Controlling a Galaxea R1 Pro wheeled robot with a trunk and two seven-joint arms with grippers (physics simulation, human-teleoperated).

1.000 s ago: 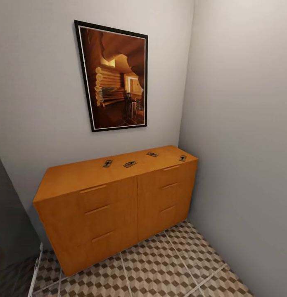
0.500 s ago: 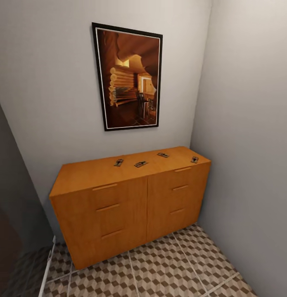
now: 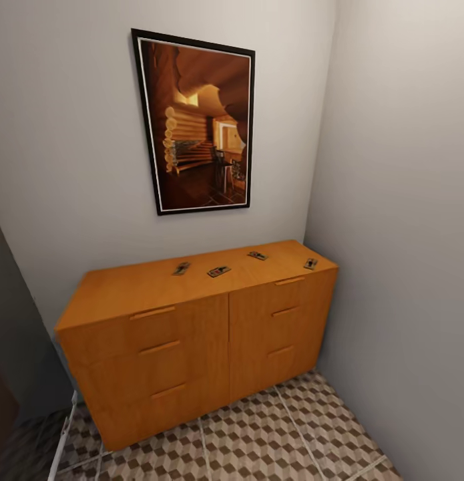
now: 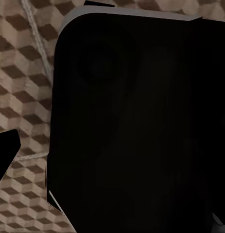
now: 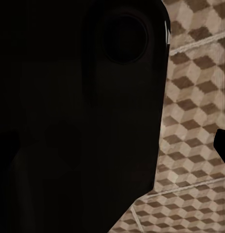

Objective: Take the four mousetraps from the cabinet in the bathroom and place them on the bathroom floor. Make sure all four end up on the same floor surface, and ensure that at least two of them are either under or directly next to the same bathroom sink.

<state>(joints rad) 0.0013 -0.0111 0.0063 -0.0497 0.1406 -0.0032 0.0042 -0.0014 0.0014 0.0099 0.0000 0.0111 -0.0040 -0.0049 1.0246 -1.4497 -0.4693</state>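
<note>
The low, wide orange-brown wooden cabinet (image 3: 191, 341) with slim bar handles stands in a corner against the pale grey wall, its drawer fronts facing the head camera, and a dark-framed picture of a log-cabin interior (image 3: 195, 123) hangs on the wall at 12 o'clock from it. Four small flat brown wooden mousetraps with thin wire parts lie in a loose row on the cabinet top, well apart from one another: the first (image 3: 181, 268) sits just past the middle of the top toward the wall, the second (image 3: 218, 271) lies at 3 o'clock from it, the third (image 3: 258, 255) at 2 o'clock from the second and nearer the wall, and the fourth (image 3: 311, 263) near the top's right front corner. The bathroom floor of brown, beige and white cube-patterned tiles (image 3: 272, 441) spreads at 6 o'clock from the cabinet. In both wrist views that same tile pattern (image 4: 25, 97) (image 5: 195, 121) shows beside a large black robot body part (image 4: 136, 121) (image 5: 78, 111); whether either gripper is open or closed, or holds anything, cannot be told.
</note>
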